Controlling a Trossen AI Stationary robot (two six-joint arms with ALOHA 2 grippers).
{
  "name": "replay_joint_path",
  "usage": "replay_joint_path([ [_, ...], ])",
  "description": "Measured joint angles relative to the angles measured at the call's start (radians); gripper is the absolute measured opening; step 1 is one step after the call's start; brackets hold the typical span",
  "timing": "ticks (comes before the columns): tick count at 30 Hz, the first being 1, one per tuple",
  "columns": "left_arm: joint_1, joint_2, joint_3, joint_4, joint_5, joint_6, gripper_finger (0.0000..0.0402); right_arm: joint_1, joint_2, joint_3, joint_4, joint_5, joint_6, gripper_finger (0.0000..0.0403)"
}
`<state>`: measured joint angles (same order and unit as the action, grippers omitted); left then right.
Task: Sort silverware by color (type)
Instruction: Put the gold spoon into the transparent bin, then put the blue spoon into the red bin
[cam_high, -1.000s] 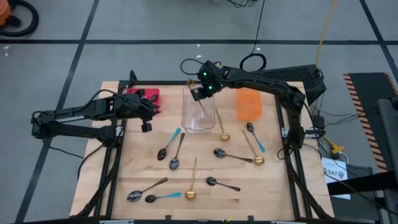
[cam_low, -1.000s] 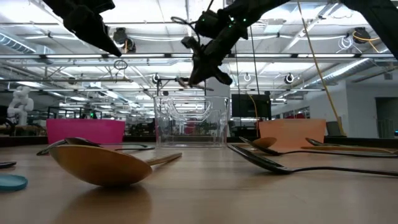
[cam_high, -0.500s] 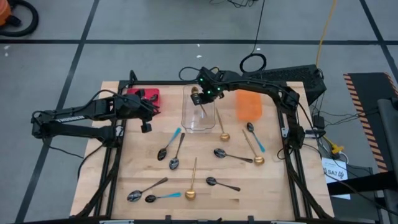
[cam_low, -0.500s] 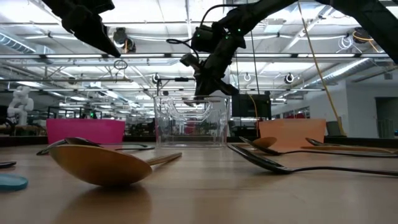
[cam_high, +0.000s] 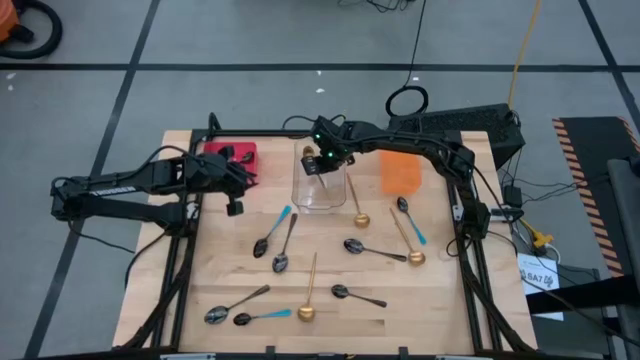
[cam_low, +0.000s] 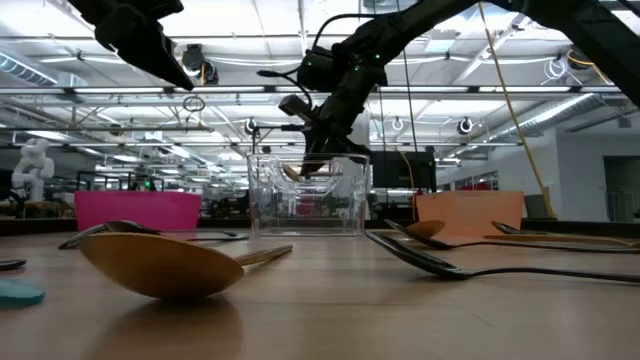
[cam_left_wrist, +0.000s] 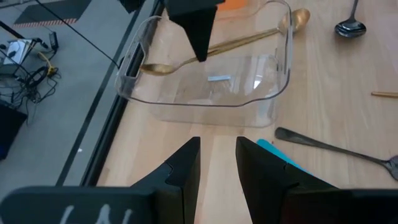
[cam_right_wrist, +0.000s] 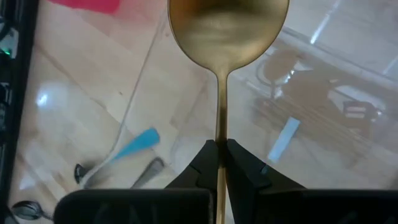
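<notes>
Now the right jaws (cam_right_wrist: 219, 163) are pinched tight on the slim handle of a gold spoon (cam_right_wrist: 227, 28), whose bowl juts out just ahead of them. Over the last second they have sunk from above the clear bin (cam_high: 320, 180) to its rim, so in the low view the spoon hangs just inside the bin's top edge, tilted rather than upright. That reads to me as the drop-off step for a gold piece: the clear bin is taking the gold ones, and a release looks close, though the spoon is not yet let go. Just beyond these jaws, past the bin's wall, a blue-handled spoon (cam_right_wrist: 134, 148) lies on the wooden surface (cam_high: 430, 300). To one side of them sits an orange bin (cam_high: 400, 168); to the other, a pink bin (cam_high: 231, 156), and near that the left jaws (cam_left_wrist: 216, 163) hover above the surface, slightly parted and holding nothing, facing the clear bin. Farther off from both, the unsorted silverware is scattered across the surface: gold, all-dark and blue-handled spoons, about ten, so most of the sorting is still ahead. No brand, label or writing can be read on the bins or the spoons.
</notes>
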<state>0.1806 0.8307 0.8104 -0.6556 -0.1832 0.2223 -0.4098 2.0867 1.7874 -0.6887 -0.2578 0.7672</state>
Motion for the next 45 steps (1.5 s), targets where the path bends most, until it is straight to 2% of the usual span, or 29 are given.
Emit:
replay_joint_path([
  [14, -0.008, 0.000, 0.000, -0.006, 0.004, -0.001, 0.0111, 0.007, 0.086, 0.001, 0.024, -0.006, 0.002, 0.0008],
  [26, -0.008, 0.000, 0.000, -0.008, 0.008, -0.003, 0.0111, 0.007, 0.094, 0.001, 0.023, -0.005, 0.001, 0.0011],
  [38, -0.008, 0.000, 0.000, -0.031, 0.009, -0.014, 0.0111, 0.002, 0.094, 0.001, 0.027, -0.005, 0.033, 0.0087],
  [45, -0.008, 0.000, 0.000, -0.045, 0.009, -0.031, 0.0111, -0.006, 0.070, 0.000, 0.025, -0.025, 0.005, 0.0099],
])
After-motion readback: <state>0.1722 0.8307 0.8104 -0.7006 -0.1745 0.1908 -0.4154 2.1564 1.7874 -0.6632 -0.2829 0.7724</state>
